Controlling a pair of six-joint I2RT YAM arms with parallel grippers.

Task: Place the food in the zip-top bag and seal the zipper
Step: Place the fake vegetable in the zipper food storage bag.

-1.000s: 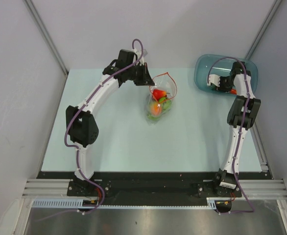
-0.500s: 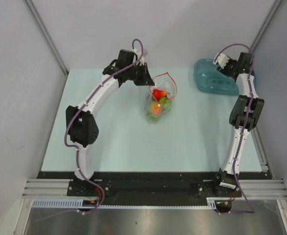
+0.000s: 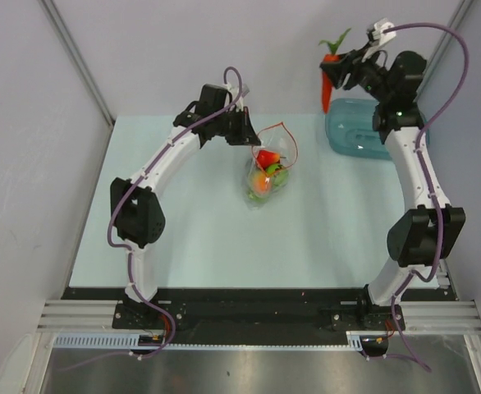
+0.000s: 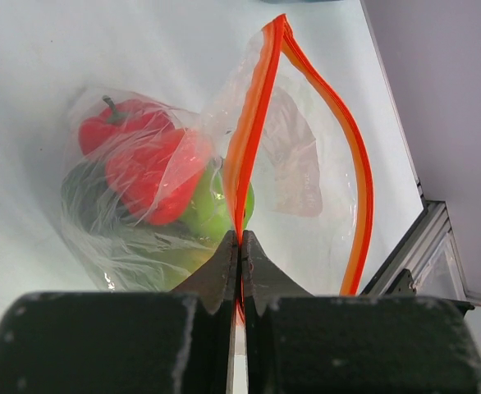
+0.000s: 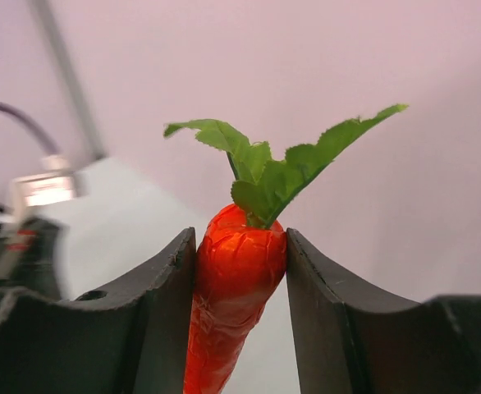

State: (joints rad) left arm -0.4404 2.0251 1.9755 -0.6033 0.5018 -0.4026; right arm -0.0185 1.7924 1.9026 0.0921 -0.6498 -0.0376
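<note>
The clear zip-top bag (image 3: 265, 176) lies on the pale table with its mouth propped open. Inside it is food: red pieces (image 4: 142, 164), a green ball (image 4: 212, 213) and an orange-yellow one (image 3: 259, 185). My left gripper (image 4: 239, 240) is shut on the near side of the red-orange zipper (image 4: 253, 123), holding that lip up. The zipper's other side (image 4: 359, 180) bows away, so the mouth gapes. My right gripper (image 5: 240, 238) is shut on the orange-red carrot (image 5: 234, 283), with its green top (image 5: 281, 168) above the fingers. The carrot (image 3: 327, 78) hangs high at the back, left of the tray.
A translucent teal tray (image 3: 351, 135) sits at the table's back right, under the raised right arm. Grey walls close in on the left, back and right. A metal rail (image 4: 405, 254) runs just beyond the bag in the left wrist view.
The right arm has risen out of the teal tray with the carrot and swung up and left toward the back wall. The left gripper and the bag have stayed still.
</note>
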